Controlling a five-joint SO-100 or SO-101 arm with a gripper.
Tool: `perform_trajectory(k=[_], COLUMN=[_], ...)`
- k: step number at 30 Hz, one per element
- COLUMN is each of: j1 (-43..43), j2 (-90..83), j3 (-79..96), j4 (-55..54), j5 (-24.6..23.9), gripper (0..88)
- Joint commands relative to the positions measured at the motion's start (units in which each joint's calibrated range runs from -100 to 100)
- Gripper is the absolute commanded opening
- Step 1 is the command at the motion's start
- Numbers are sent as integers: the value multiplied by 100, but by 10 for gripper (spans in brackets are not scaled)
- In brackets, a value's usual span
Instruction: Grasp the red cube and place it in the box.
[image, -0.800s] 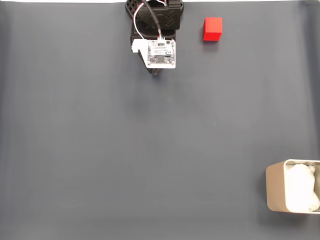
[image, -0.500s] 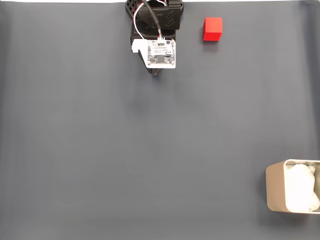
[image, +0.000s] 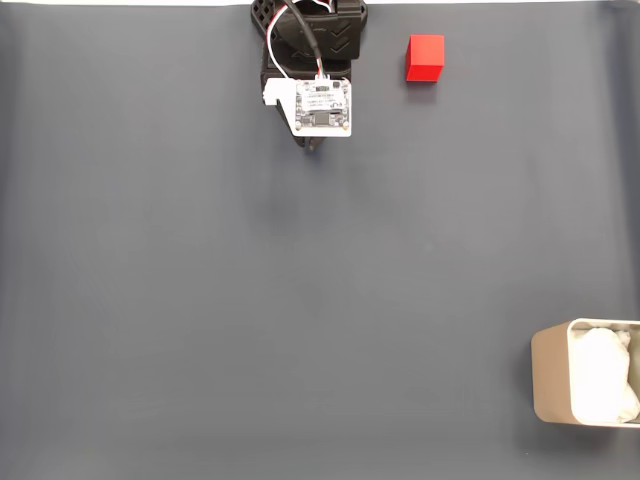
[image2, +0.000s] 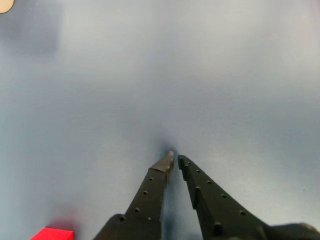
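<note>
In the fixed view the red cube (image: 425, 58) sits on the dark grey table (image: 300, 300) near the top edge, a little right of centre. Its edges run square with the picture's edges, and being a cube it shows no long axis. It stands just to the right of the arm (image: 310, 70), apart from it and touching nothing but the table.

The arm enters from the top edge; its black body carries a white circuit board with red, white and black wires looping up from it. Below the board a dark tip pokes out toward the middle of the table.

The box (image: 585, 385) lies at the lower right corner of the same view, well apart from the cube and the arm, cut off by the right edge. Its pale wall has a rounded corner and white soft padding fills its inside. How far it reaches to the right cannot be told, so neither can its long axis.

In the wrist view the claw (image2: 173, 159) reaches up from the bottom edge over the bare table, its two black perforated fingers (image2: 150, 192) drawn together until only a narrow slit is left at the tips, with nothing between them. The cube (image2: 52, 233) shows at the bottom left of that view, beside the left finger's base and not touching it.
</note>
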Motion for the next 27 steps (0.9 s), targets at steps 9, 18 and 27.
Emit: perform_trajectory(k=[9, 18, 27], j1=[-42, -42, -27], j2=[0, 0, 17], j3=[45, 45, -137], j4=[128, 128, -405], j5=[-39, -44, -83], gripper=[0, 0, 0])
